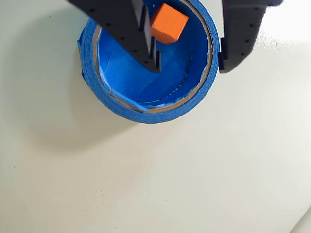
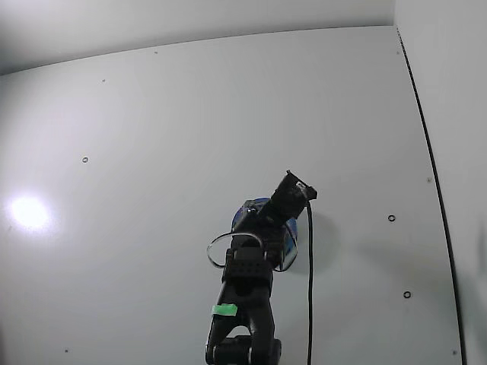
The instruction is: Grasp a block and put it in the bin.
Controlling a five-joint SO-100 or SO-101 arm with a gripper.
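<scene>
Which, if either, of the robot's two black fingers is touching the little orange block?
Neither finger; the block lies loose in the bin below them. The right finger in the wrist view is apart, outside the blue bin; the gripper is open.

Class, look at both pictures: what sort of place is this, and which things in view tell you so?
Probably a tabletop robot test bench: a bare white table, a small black arm carrying a camera, and simple props, namely an orange block inside a blue tape-roll bin.
</scene>
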